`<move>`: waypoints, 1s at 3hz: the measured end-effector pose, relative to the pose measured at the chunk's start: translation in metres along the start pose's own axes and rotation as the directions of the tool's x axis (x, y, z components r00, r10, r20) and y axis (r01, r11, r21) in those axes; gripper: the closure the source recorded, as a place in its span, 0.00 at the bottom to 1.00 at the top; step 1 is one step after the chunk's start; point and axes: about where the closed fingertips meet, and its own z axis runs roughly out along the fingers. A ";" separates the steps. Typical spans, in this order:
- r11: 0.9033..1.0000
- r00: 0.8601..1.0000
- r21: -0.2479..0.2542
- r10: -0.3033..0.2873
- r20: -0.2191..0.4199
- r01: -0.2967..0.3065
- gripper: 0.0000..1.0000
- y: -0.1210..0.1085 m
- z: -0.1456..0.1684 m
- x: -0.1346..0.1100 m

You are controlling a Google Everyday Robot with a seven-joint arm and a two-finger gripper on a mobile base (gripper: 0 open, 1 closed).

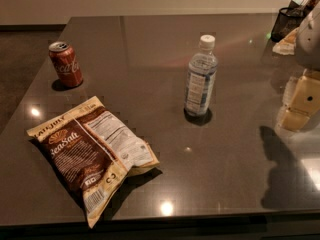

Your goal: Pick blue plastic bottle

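The blue plastic bottle [201, 77] stands upright near the middle of the dark table [150, 39]. It is clear and bluish, with a white screw cap and a blue-and-white label. My gripper [299, 104] is at the right edge of the view, cream-coloured, hanging under the pale arm. It is to the right of the bottle, well apart from it, and holds nothing that I can see.
A red soda can [66, 64] stands at the left rear. A brown chip bag [92, 156] lies flat at the front left. A black mesh holder [286, 21] and a pale crumpled item [286, 43] sit at the back right. The arm's shadow [282, 169] falls front right.
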 end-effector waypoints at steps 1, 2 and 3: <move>1.000 1.000 0.003 0.005 0.007 -0.005 0.00 -0.003 0.001 -0.002; 0.999 0.999 0.013 0.030 0.045 -0.031 0.00 -0.017 0.007 -0.010; 0.998 0.993 0.012 0.057 0.099 -0.058 0.00 -0.038 0.023 -0.025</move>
